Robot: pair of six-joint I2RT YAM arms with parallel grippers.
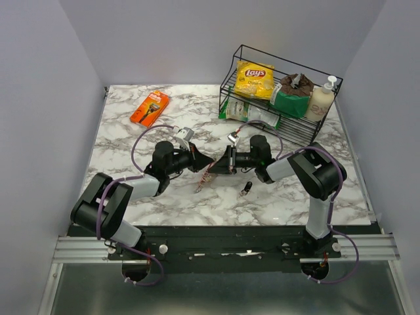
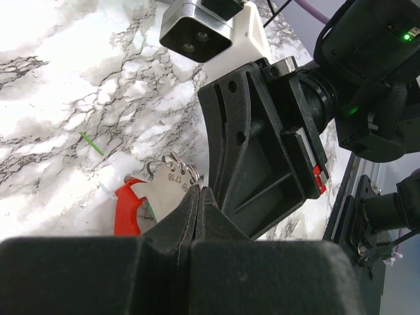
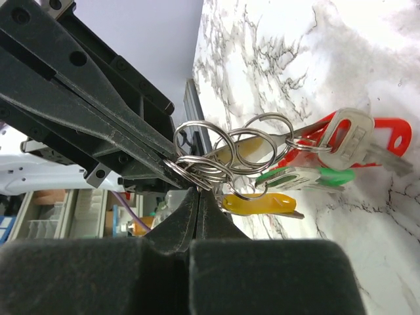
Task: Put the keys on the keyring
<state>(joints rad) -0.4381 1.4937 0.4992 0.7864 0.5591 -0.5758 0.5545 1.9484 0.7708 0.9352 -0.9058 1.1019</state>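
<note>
I run two chunky matt-black arms, the left arm and the right arm, each on a pale grey lower link with a thin purple cable looping along it. Close up, the right wrist carries a camera, silver-faced in a white housing. Below it are black angular fingers dotted with screw holes, a small red tab and a green light.

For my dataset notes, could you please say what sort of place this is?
Probably a lab test booth: plain grey walls box in a marble-patterned tabletop, with a black wire rack of groceries.
</note>
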